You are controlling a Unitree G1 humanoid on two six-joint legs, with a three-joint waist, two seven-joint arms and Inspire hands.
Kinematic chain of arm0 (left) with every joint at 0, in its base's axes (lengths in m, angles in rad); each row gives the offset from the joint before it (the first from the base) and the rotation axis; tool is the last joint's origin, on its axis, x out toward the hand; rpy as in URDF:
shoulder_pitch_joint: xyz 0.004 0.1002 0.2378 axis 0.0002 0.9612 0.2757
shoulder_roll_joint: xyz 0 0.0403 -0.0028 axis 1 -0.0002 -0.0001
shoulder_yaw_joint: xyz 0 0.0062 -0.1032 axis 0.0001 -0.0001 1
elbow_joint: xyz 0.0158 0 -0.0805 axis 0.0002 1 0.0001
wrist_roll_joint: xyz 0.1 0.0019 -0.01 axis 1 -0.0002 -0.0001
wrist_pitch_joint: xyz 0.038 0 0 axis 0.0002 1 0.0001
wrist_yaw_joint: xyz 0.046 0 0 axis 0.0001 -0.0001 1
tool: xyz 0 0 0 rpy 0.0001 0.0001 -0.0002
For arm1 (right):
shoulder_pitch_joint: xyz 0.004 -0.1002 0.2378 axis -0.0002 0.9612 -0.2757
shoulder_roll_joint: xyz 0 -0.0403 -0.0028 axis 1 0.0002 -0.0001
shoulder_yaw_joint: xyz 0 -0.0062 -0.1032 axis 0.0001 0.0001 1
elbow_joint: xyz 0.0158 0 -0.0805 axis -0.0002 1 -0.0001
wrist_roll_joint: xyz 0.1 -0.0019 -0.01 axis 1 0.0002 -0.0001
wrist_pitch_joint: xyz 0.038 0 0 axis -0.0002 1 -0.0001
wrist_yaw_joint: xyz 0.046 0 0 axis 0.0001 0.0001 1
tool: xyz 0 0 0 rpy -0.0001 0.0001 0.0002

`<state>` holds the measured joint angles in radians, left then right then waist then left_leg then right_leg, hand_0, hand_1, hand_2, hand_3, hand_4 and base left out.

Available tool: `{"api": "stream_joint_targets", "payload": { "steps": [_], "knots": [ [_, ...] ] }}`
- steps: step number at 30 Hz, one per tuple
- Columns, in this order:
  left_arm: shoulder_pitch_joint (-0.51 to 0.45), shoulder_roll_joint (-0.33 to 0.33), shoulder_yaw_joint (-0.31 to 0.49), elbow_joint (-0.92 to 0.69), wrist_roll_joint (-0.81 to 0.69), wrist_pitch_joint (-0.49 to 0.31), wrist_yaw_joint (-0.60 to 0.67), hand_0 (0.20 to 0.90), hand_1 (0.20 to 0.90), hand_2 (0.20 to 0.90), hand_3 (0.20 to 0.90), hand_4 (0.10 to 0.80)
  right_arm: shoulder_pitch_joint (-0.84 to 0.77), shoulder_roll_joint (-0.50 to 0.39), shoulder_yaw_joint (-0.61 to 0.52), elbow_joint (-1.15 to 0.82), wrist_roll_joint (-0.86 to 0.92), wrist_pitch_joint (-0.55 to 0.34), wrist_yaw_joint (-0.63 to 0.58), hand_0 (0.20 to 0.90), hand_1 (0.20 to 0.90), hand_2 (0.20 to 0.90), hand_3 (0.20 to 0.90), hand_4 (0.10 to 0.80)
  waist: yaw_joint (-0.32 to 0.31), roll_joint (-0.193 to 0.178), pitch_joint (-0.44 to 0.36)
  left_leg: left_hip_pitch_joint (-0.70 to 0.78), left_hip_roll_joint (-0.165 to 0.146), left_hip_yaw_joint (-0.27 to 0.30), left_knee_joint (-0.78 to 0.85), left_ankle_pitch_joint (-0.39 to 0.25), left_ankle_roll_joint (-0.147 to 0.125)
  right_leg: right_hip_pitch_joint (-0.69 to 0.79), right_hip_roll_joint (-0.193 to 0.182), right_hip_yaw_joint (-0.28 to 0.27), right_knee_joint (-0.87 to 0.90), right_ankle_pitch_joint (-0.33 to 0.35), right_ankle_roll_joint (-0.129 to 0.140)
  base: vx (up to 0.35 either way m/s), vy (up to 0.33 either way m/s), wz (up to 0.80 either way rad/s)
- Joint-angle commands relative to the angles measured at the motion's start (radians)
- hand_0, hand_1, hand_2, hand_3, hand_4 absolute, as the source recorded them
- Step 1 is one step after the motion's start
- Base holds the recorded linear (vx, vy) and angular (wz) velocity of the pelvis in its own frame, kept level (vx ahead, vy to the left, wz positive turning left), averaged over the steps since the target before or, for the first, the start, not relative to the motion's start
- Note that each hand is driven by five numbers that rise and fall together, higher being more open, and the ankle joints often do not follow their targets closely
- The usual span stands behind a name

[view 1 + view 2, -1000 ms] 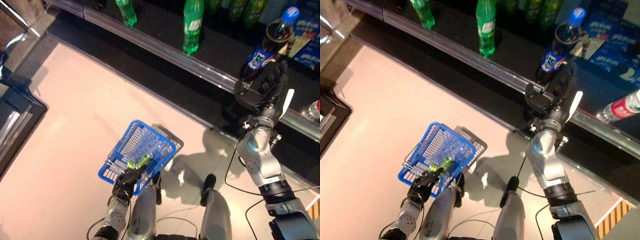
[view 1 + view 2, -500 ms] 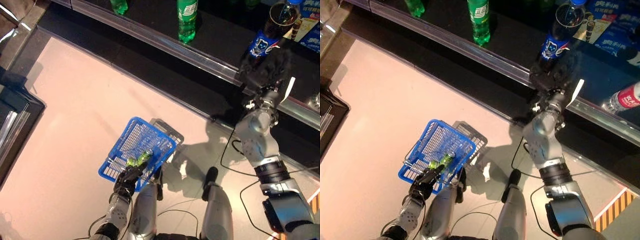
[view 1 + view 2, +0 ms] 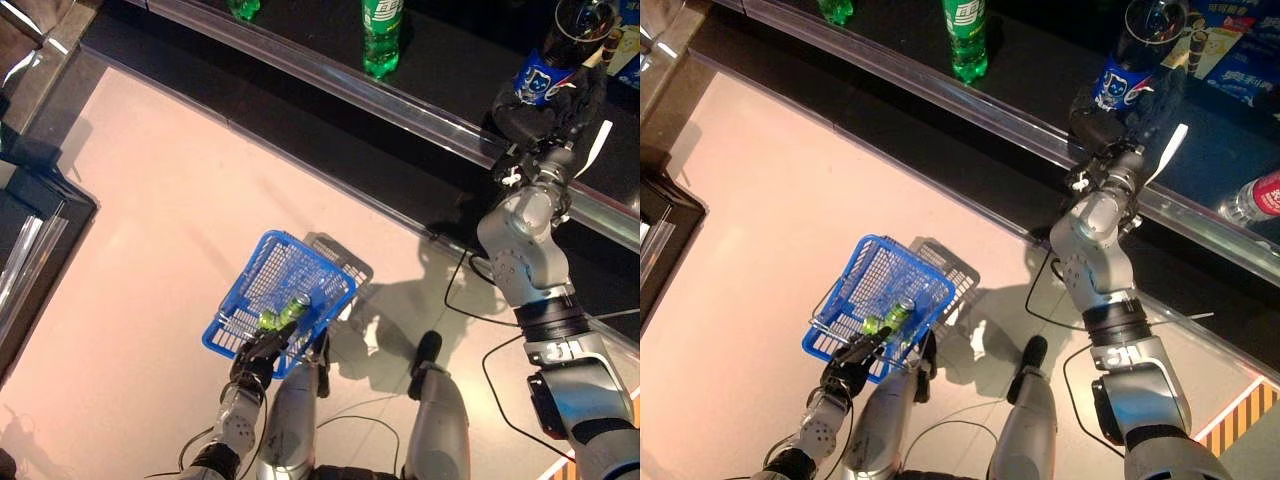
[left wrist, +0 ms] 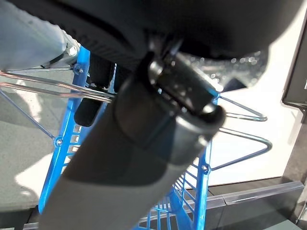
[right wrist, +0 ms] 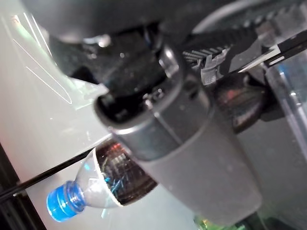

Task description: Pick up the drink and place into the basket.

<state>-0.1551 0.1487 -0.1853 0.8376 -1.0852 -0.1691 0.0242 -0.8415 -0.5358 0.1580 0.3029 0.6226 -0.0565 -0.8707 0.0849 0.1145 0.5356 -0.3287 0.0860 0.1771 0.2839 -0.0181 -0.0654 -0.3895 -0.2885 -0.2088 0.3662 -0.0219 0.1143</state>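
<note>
A dark cola bottle with a blue label stands upright on the black shelf at the far right. My right hand is at its lower part, fingers open round it. In the right wrist view the bottle and its blue cap show past the thumb. Low down, my left hand is shut on the wire handle of a blue basket. Green cans lie in the basket.
Green bottles stand further left on the shelf, behind its metal front rail. A bottle with a red label stands at the right. A dark cabinet stands at the left of the pale floor.
The whole picture has shifted, so the camera moved. My right arm has stretched further towards the shelf, its hand still at the cola bottle. The left hand keeps hold of the basket.
</note>
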Motion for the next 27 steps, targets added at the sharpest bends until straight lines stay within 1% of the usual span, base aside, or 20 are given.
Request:
{"api": "stream_joint_targets", "payload": {
  "steps": [1,5,7,10,12,17,24,25,26,27],
  "knots": [
    [0.134,0.06,-0.049,-0.056,-0.002,-0.002,-0.021,0.3,0.3,0.3,0.2,0.1,-0.203,-0.142,0.0,-0.016,-0.105,-0.019,-0.026,0.9,0.9,0.9,0.9,0.8,0.034,0.019,-0.016,-0.059,-0.051,-0.067,0.079,-0.014,0.032,-0.017,0.026,-0.044,0.029,-0.014,-0.053,0.0,0.0,0.0],
    [0.134,0.063,-0.053,-0.058,-0.004,0.003,-0.026,0.3,0.3,0.3,0.2,0.1,-0.256,-0.163,0.026,0.048,-0.114,-0.008,-0.029,0.9,0.9,0.9,0.9,0.8,0.041,0.025,-0.016,-0.069,-0.053,-0.067,0.078,-0.012,0.034,-0.028,0.024,-0.042,0.033,-0.015,-0.055,0.011,0.012,-0.05],
    [0.129,0.075,-0.058,-0.067,-0.013,0.01,-0.023,0.3,0.3,0.3,0.2,0.1,-0.304,-0.182,0.048,0.106,-0.094,-0.021,-0.044,0.9,0.9,0.9,0.9,0.8,0.048,0.027,-0.016,-0.082,-0.051,-0.066,0.079,-0.011,0.035,-0.041,0.022,-0.043,0.037,-0.016,-0.054,0.0,0.0,0.0],
    [0.131,0.082,-0.059,-0.076,-0.021,0.015,-0.023,0.3,0.3,0.3,0.2,0.1,-0.329,-0.197,0.058,0.137,-0.095,-0.024,-0.052,0.9,0.9,0.9,0.9,0.8,0.051,0.028,-0.016,-0.089,-0.051,-0.067,0.08,-0.011,0.034,-0.049,0.022,-0.043,0.041,-0.018,-0.054,0.007,0.008,0.03],
    [0.132,0.092,-0.064,-0.085,-0.033,0.02,-0.024,0.3,0.3,0.3,0.2,0.1,-0.363,-0.216,0.068,0.187,-0.045,-0.037,-0.049,0.9,0.9,0.9,0.9,0.8,0.056,0.03,-0.016,-0.101,-0.052,-0.069,0.083,-0.012,0.035,-0.061,0.02,-0.042,0.048,-0.02,-0.053,0.007,0.018,0.04],
    [0.14,0.121,-0.068,-0.101,-0.046,0.032,-0.03,0.3,0.3,0.3,0.2,0.1,-0.421,-0.256,0.094,0.28,-0.013,-0.065,-0.038,0.9,0.9,0.9,0.9,0.8,0.07,0.029,-0.016,-0.127,-0.055,-0.078,0.09,-0.014,0.039,-0.081,0.018,-0.048,0.054,-0.019,-0.05,0.002,-0.008,0.05],
    [0.144,0.137,-0.066,-0.119,-0.054,0.043,-0.029,0.3,0.3,0.3,0.2,0.1,-0.451,-0.272,0.111,0.31,0.049,-0.076,-0.001,0.9,0.9,0.9,0.9,0.8,0.075,0.027,-0.016,-0.141,-0.056,-0.077,0.084,-0.013,0.044,-0.1,0.019,-0.045,0.055,-0.017,-0.048,-0.001,-0.005,0.03],
    [0.145,0.14,-0.065,-0.12,-0.057,0.041,-0.036,0.3,0.3,0.3,0.2,0.1,-0.463,-0.278,0.122,0.327,0.064,-0.087,0.014,0.815,0.815,0.815,0.801,0.701,0.077,0.027,-0.016,-0.145,-0.057,-0.077,0.083,-0.011,0.044,-0.103,0.019,-0.045,0.054,-0.016,-0.047,0.0,0.0,0.0],
    [0.145,0.14,-0.065,-0.121,-0.058,0.041,-0.036,0.3,0.3,0.3,0.2,0.1,-0.465,-0.279,0.123,0.328,0.065,-0.087,0.014,0.7,0.7,0.7,0.667,0.567,0.077,0.028,-0.016,-0.145,-0.057,-0.077,0.083,-0.011,0.044,-0.103,0.019,-0.045,0.054,-0.016,-0.047,0.0,0.0,0.0],
    [0.147,0.147,-0.065,-0.124,-0.061,0.045,-0.041,0.3,0.3,0.3,0.2,0.1,-0.476,-0.284,0.13,0.356,0.082,-0.102,0.037,0.3,0.3,0.3,0.2,0.1,0.08,0.029,-0.016,-0.144,-0.058,-0.076,0.082,-0.014,0.045,-0.102,0.017,-0.046,0.054,-0.018,-0.046,0.079,-0.003,0.01]
  ]
}}
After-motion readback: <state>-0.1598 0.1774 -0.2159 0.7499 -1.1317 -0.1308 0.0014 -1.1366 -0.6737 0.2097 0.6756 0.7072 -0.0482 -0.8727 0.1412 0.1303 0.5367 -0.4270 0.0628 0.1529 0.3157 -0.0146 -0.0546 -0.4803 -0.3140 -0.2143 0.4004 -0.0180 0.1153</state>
